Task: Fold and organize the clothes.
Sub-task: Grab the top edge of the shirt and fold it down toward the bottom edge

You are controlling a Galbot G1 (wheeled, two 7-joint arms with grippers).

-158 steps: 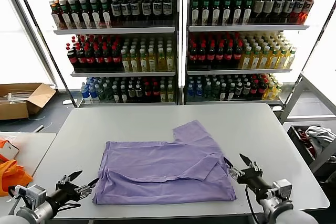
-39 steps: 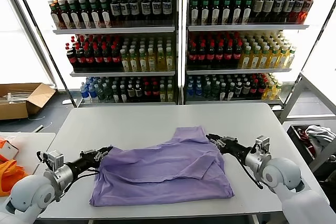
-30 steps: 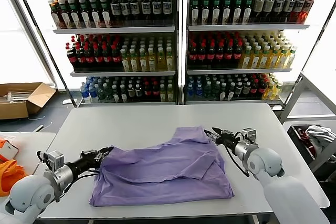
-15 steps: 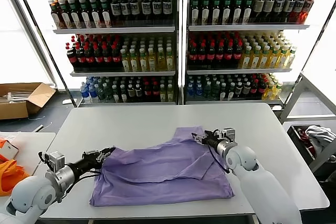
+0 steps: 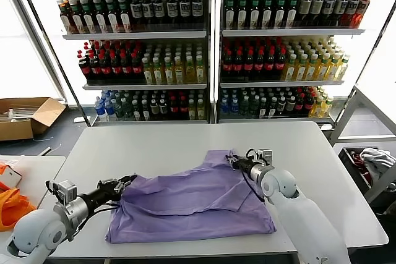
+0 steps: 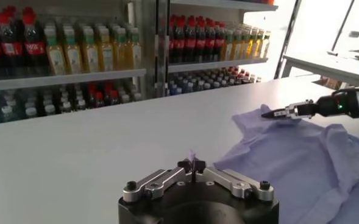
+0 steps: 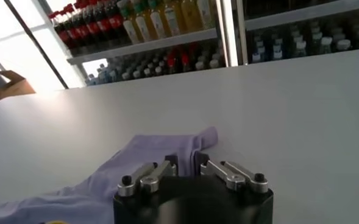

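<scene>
A lavender T-shirt (image 5: 192, 205) lies rumpled on the grey table (image 5: 154, 146). My left gripper (image 5: 127, 181) is shut on the shirt's left edge; in the left wrist view a small peak of purple cloth sticks up between its closed fingertips (image 6: 192, 164). My right gripper (image 5: 232, 160) is at the far sleeve, which points toward the shelves. In the right wrist view a fold of the shirt (image 7: 142, 155) runs between its fingers (image 7: 186, 164), which are closing on it. The left wrist view shows that gripper (image 6: 270, 113) tapering to a nearly closed point on the sleeve (image 6: 252, 119).
Shelves of bottles (image 5: 204, 47) stand behind the table. A cardboard box (image 5: 25, 115) sits on the floor at the left. Orange fabric (image 5: 12, 205) lies on a side table at the left. A whitish cloth heap (image 5: 374, 159) sits low at the right.
My right gripper has moved left along the shirt's far edge to the sleeve and is closing on it. The left gripper has shut on the left edge.
</scene>
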